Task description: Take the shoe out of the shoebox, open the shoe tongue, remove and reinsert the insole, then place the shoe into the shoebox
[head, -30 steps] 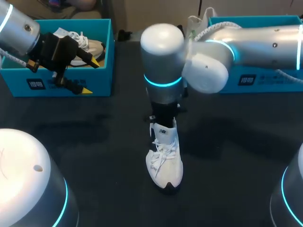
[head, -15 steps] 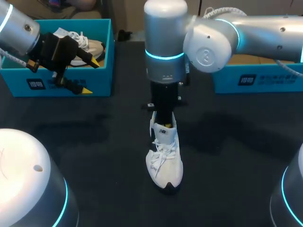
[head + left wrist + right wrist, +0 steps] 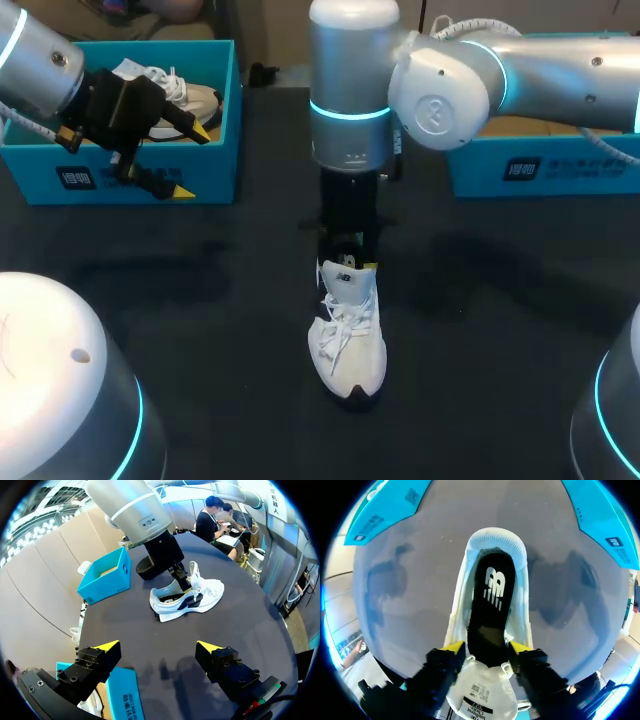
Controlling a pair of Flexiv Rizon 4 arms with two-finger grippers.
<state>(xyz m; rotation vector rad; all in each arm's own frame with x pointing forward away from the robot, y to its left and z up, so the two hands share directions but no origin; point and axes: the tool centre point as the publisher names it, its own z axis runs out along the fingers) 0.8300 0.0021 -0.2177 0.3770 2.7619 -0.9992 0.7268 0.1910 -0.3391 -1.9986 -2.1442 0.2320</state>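
White lace-up sneaker [image 3: 348, 335] upright at the centre of the black table [image 3: 200, 300], toe toward the near edge. Right gripper [image 3: 346, 265] sits at its raised tongue [image 3: 480, 695], fingers apart. Left gripper [image 3: 190, 162] is spread wide over the teal shoebox [image 3: 215, 170] at the far-left corner.

Seen from the head view, my right gripper [image 3: 355, 262] covers the heel of the shoe [image 3: 350, 350]. Down my right wrist, the tongue [image 3: 480, 692] hides the toe and laces — and runs off past the rim. My left gripper [image 3: 192, 160] masks part of the other shoe [image 3: 195, 100] in the left shoebox [image 3: 140, 180]; the right shoebox [image 3: 540, 165] is cut by the edge — half under my right arm.
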